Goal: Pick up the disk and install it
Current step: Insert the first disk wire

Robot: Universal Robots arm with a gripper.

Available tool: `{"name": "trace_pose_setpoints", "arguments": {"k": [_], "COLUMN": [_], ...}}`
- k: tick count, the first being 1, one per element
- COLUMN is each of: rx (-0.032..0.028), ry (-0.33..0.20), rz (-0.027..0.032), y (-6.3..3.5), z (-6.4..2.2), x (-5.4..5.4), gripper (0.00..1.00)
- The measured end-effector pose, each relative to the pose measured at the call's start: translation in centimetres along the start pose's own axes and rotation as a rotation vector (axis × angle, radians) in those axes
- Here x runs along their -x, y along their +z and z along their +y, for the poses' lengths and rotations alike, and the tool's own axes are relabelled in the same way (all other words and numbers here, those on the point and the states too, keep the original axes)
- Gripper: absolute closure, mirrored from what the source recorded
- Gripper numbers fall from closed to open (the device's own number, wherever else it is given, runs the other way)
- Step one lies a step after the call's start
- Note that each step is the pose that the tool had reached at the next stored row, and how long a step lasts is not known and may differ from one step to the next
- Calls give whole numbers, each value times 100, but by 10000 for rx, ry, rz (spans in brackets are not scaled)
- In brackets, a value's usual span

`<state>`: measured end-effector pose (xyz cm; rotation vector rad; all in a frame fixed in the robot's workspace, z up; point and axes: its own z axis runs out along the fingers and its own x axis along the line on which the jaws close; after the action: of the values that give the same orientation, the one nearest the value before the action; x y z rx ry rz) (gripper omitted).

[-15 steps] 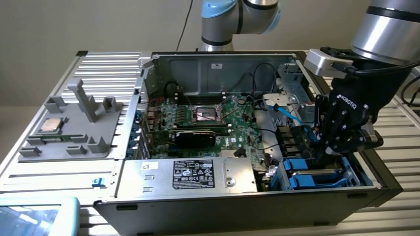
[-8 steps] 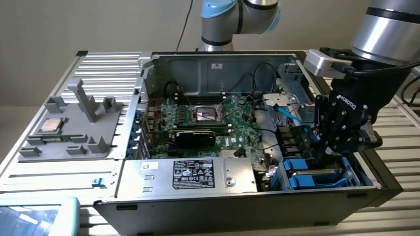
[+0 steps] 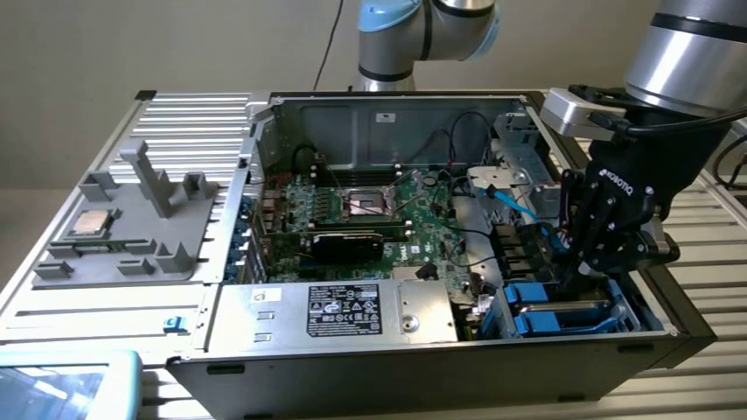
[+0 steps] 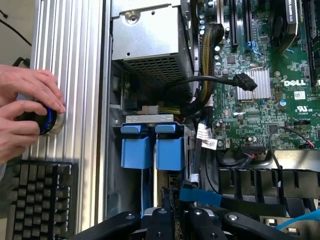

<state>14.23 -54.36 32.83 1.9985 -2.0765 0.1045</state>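
My black gripper (image 3: 575,282) reaches down into the drive bay at the corner of the open computer case on the exterior view's right. Its fingers stand close together, and I cannot tell whether they pinch anything. Right under them sits the disk (image 3: 558,317), seen as bright blue carrier plastic in the bay. In the wrist view two blue carrier ends (image 4: 170,150) (image 4: 136,150) sit side by side in the bay, just beyond my gripper (image 4: 167,202). The metal bodies are hidden, so I cannot tell which carrier is the task's disk.
Black and blue cables (image 4: 200,195) crowd the bay beside the green motherboard (image 3: 386,219). A big silver box with a black label (image 3: 338,311) fills the case's front. A small CPU chip (image 3: 91,223) lies on a grey tray. A person's hands (image 4: 25,107) rest on a knob above a keyboard (image 4: 40,200).
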Motion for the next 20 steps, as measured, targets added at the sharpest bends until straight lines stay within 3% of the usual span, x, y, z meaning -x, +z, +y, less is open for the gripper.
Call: {"name": "trace_pose_setpoints", "arguments": {"k": [20], "rx": [-16], "ry": [112], "rz": [-13], "y": [5], "z": [10], "x": [-9], "gripper": [84]}}
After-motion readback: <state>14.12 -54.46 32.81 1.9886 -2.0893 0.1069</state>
